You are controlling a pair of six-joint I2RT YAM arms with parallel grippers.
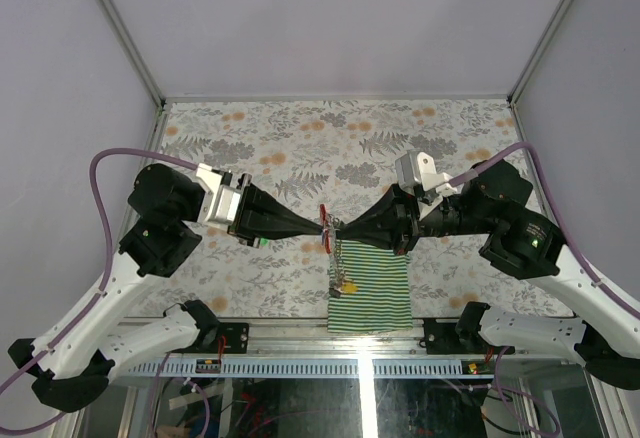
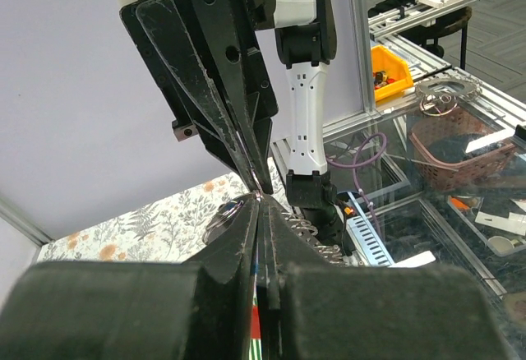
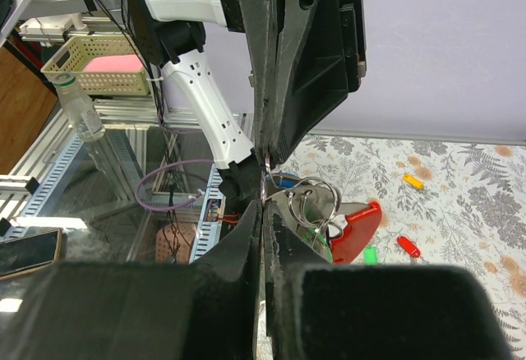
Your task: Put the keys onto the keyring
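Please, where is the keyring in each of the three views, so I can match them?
Top external: keyring at centre, below the meeting jaws, its chain over the striped cloth.
Left wrist: keyring mid-frame, its ring just left of the jaw tips.
Right wrist: keyring mid-frame, with its red clip, right of the jaw tips.
Shared landmark: the spot where both arms' closed jaws meet.

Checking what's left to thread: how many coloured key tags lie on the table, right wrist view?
3: yellow tag farthest, red tag and green tag beside the red clip. A half-hidden blue bit may be a fourth.
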